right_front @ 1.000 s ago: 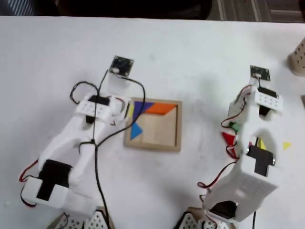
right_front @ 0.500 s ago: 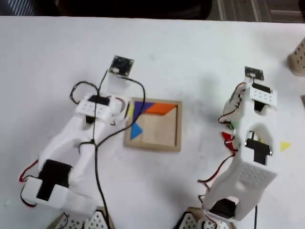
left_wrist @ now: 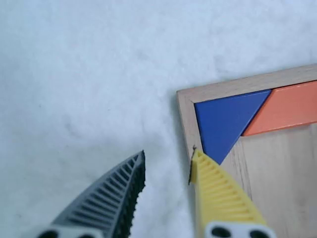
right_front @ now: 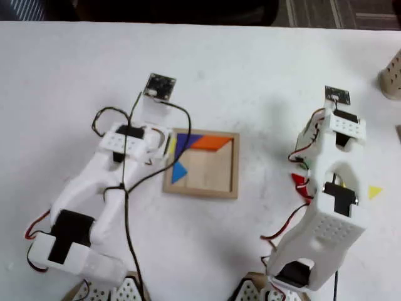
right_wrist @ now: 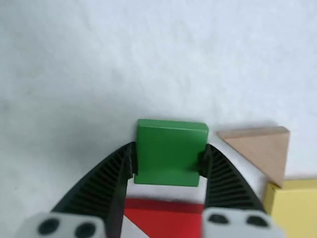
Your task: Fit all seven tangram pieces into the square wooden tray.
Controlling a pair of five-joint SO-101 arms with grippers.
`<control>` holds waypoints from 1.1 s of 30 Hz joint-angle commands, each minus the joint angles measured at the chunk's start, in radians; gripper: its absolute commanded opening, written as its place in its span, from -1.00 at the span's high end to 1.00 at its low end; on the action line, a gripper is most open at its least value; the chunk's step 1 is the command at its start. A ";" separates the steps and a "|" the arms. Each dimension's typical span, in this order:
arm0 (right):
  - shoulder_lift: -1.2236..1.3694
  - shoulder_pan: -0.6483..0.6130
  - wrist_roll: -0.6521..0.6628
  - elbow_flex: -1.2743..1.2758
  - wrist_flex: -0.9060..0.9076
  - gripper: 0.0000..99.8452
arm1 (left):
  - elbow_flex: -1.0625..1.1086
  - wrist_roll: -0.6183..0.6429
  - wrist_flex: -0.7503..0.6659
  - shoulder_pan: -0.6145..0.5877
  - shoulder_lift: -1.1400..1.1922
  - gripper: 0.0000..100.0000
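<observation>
- Right wrist view: right hand (right_wrist: 168, 156) pinching green square tangram piece (right_wrist: 171, 144) on white surface (right_wrist: 148, 59), well apart from square wooden tray (right_front: 200, 191).
- Left hand (left_wrist: 168, 156) spread at tray corner.
- Likely next: lift, carry to tray.

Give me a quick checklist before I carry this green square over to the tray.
1. Grip: right tool closed against both sides of the green square: ok.
2. Square off the table: cannot tell.
3. Neighbours clear: red piece lies close in front of the square; contact: cannot tell.
4. Room in tray: bare wood beside the blue triangle and orange piece: ok.
5. Left tool clear of tray: open, but its yellow finger has its tip at the corner rim: not ok.
</observation>
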 commanded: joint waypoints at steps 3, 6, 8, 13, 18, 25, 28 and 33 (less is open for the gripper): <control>-0.012 -0.008 -0.003 -0.180 0.183 0.80 | -0.052 0.008 -0.015 -0.013 -0.005 0.63; -0.012 -0.010 -0.002 -0.295 0.297 0.80 | -0.052 0.008 -0.015 -0.015 -0.005 0.63; -0.012 -0.013 0.000 -0.365 0.361 0.80 | -0.055 0.008 -0.015 -0.024 -0.005 0.63; -0.012 -0.038 0.000 -0.506 0.513 0.80 | -0.058 0.008 -0.021 -0.047 -0.005 0.63; -0.022 -0.130 0.002 -0.534 0.588 0.80 | -0.080 0.014 -0.018 -0.071 -0.001 0.63; -0.154 -0.309 -0.003 -0.377 0.578 0.80 | -0.080 0.015 -0.021 -0.084 -0.001 0.63; -0.205 -0.417 -0.005 -0.279 0.533 0.80 | -0.080 0.015 -0.021 -0.097 -0.004 0.63; -0.225 -0.598 0.058 -0.115 0.438 0.80 | -0.114 0.015 -0.021 -0.170 0.001 0.63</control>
